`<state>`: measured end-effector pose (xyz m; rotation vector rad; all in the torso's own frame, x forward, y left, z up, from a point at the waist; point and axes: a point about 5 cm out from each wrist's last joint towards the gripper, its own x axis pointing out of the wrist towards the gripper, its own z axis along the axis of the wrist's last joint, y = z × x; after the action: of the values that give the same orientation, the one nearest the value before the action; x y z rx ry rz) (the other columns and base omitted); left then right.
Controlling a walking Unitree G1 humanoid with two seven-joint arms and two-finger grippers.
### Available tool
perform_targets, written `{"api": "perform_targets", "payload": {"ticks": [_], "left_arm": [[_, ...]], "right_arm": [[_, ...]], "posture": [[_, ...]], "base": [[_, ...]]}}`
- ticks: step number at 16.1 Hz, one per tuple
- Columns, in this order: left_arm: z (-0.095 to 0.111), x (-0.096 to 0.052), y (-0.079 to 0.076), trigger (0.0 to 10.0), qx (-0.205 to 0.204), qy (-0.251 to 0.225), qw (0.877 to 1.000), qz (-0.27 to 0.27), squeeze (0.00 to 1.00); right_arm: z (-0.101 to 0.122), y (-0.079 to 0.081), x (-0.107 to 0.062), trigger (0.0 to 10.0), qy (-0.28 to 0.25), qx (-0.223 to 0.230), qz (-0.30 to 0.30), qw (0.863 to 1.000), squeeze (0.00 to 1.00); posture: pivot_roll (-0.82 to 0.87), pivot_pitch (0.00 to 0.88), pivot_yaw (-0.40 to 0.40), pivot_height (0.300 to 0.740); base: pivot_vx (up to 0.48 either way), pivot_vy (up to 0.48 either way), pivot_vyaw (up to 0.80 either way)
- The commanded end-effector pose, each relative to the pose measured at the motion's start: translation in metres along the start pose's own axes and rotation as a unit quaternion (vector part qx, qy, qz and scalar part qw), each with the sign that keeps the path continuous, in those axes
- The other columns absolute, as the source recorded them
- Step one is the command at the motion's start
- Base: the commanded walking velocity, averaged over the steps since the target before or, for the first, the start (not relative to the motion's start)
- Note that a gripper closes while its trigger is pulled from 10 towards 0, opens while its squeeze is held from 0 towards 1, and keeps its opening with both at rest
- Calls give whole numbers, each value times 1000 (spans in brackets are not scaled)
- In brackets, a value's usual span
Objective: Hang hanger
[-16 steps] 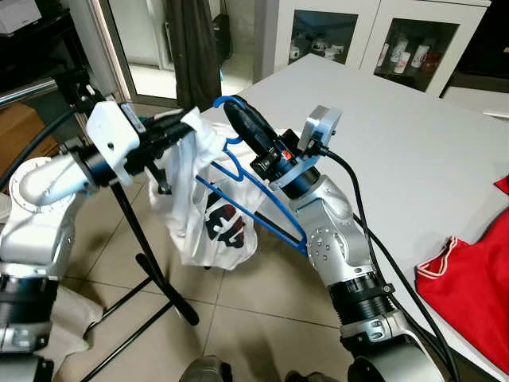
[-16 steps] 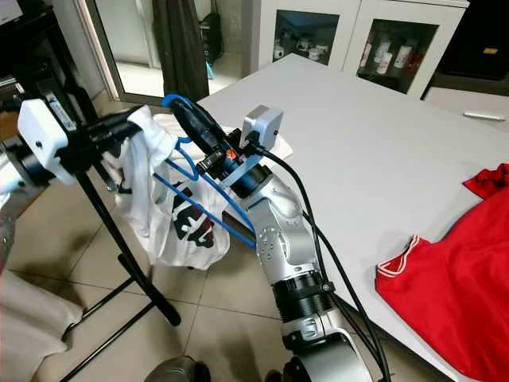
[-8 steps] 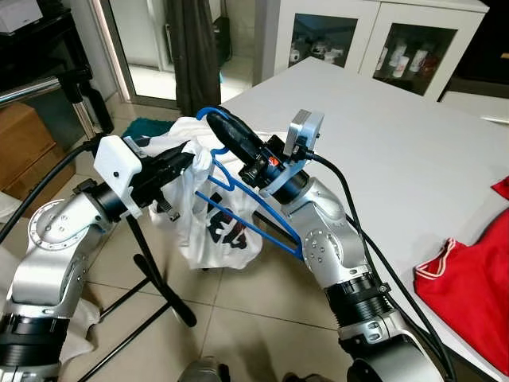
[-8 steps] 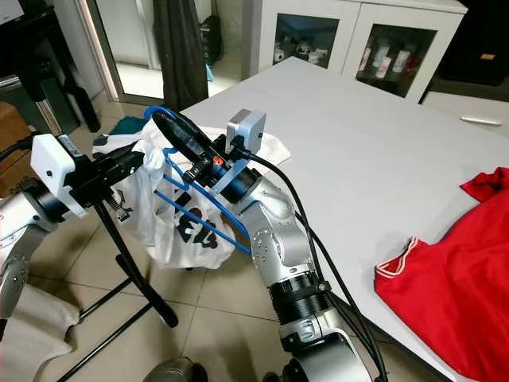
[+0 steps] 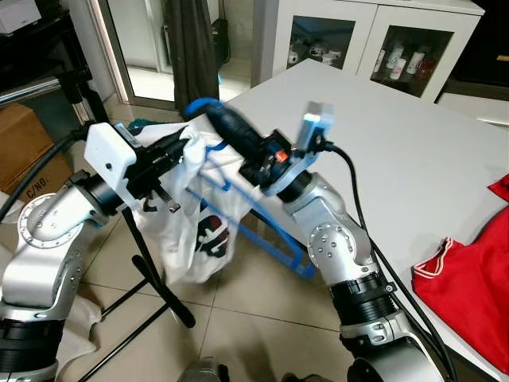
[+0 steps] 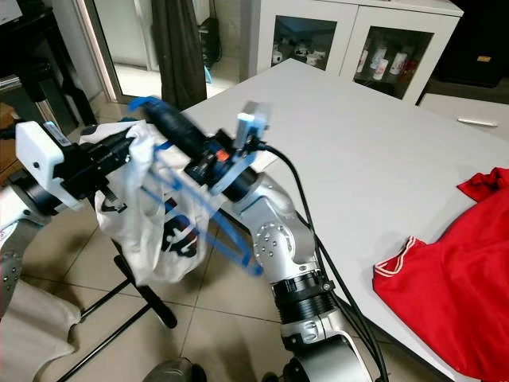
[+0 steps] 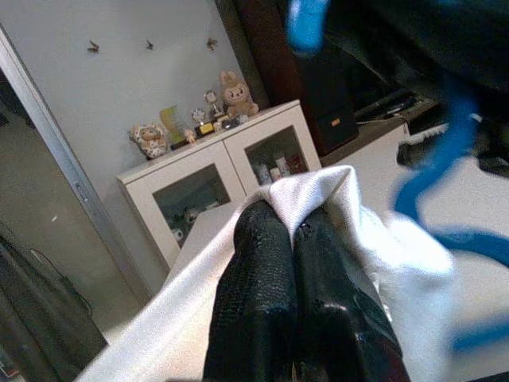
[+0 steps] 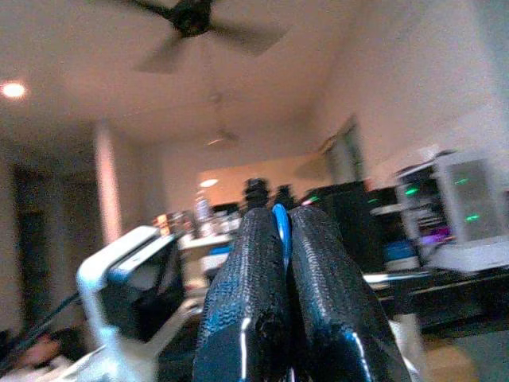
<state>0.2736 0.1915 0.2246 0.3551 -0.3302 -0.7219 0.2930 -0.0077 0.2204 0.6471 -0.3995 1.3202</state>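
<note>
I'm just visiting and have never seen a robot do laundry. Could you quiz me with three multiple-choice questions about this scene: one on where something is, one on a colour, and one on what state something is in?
1. Where does the red garment lie?
A. On the white table
B. On the tiled floor
C. Over the black stand

2. What colour is the hanger?
A. Green
B. Blue
C. Yellow

3. What is the left tool doing?
A. Hanging open and idle
B. Shut on the white shirt
C. Pressing on the table

Answers:
1. A, the red cloth lies flat at the table's right edge.
2. B, its thin frame is bright blue under the right tool, which is shut on its hook.
3. B, the left wrist view shows both black fingers closed with white cloth pinched between them.
</note>
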Motion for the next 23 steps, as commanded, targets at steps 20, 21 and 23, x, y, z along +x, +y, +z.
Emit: {"api": "perform_targets", "payload": {"ticks": [20, 21, 23], "left_arm": [[-13, -6, -24, 10000, -84, -19, 992, 89, 0], [-13, -6, -25, 10000, -85, -19, 992, 87, 0], [-13, -5, -27, 10000, -87, -19, 992, 85, 0]], "right_arm": [[-14, -21, -17, 10000, 64, -17, -71, 995, 0], [-15, -21, -18, 10000, 64, -17, -76, 995, 0], [-16, -22, -18, 10000, 65, -18, -84, 994, 0]], "posture": [[141, 0, -15, 740], [142, 0, -16, 740], [143, 0, -18, 740]], "base": [[0, 0, 436], [0, 0, 788], [0, 0, 747]]}}
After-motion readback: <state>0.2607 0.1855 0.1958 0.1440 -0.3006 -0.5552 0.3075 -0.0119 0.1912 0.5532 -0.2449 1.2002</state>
